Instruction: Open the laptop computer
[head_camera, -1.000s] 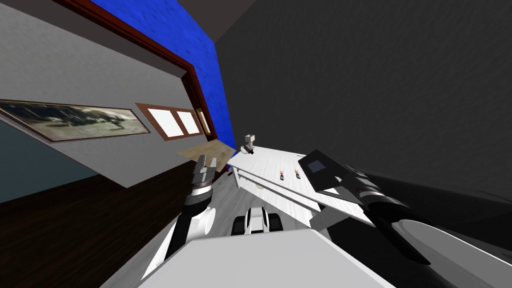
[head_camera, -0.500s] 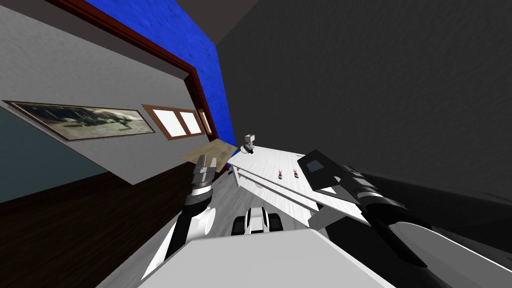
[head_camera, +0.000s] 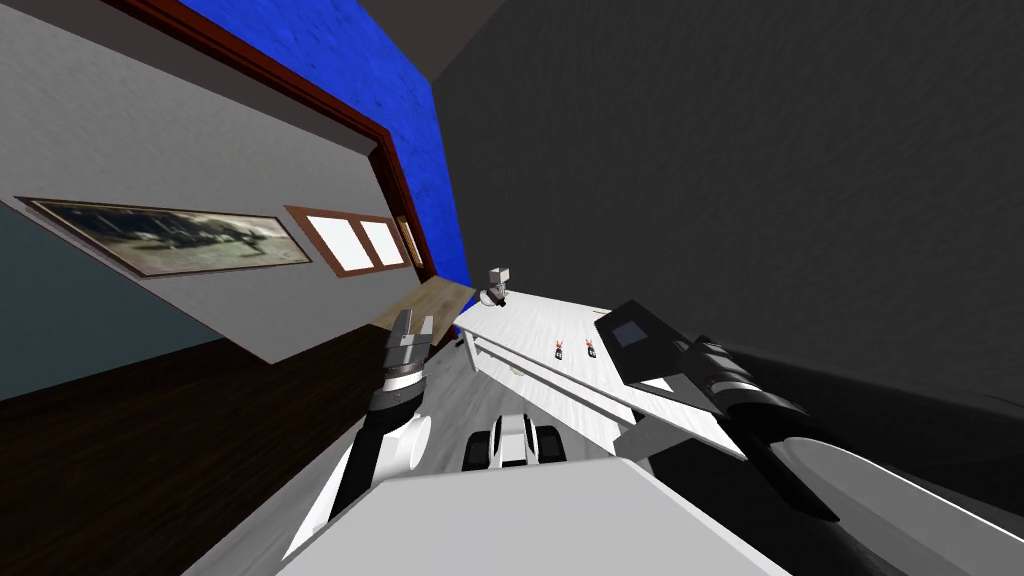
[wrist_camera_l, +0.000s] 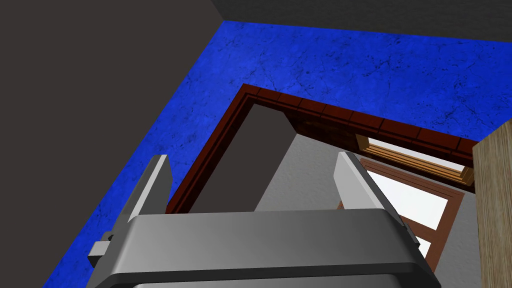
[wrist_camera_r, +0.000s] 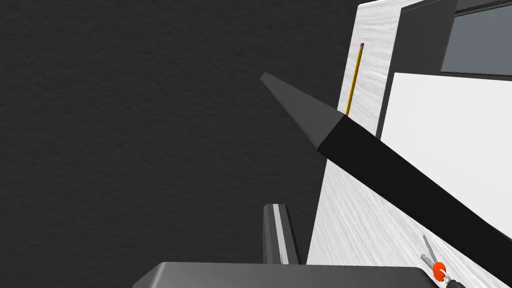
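Two arms noted, recorded left to right. The left gripper (head_camera: 411, 335) is held out over the floor, left of the counter (head_camera: 540, 325) and well apart from the work. Its jaws stand apart with nothing between them, as the left wrist view confirms.

The white counter runs away from us. A set of keys with an orange tag (wrist_camera_r: 435, 267) lies mid-surface and a pencil (wrist_camera_r: 354, 77) lies along the far edge.

The laptop (head_camera: 635, 340) sits at the counter's right end, a dark slab with a grey rectangle on its face. A pale wedge shows under its near edge, so we judge the lid part-raised, though this is not confirmed.

The right gripper (head_camera: 690, 352) is at the laptop's near right edge. We cannot tell how its jaws stand.

Governing relation: the laptop lies directly ahead of the right gripper, touching or just beside it, long side along the counter. The right arm is plainly the nearer. We judge that any further lift goes up and away about the far hinge edge.
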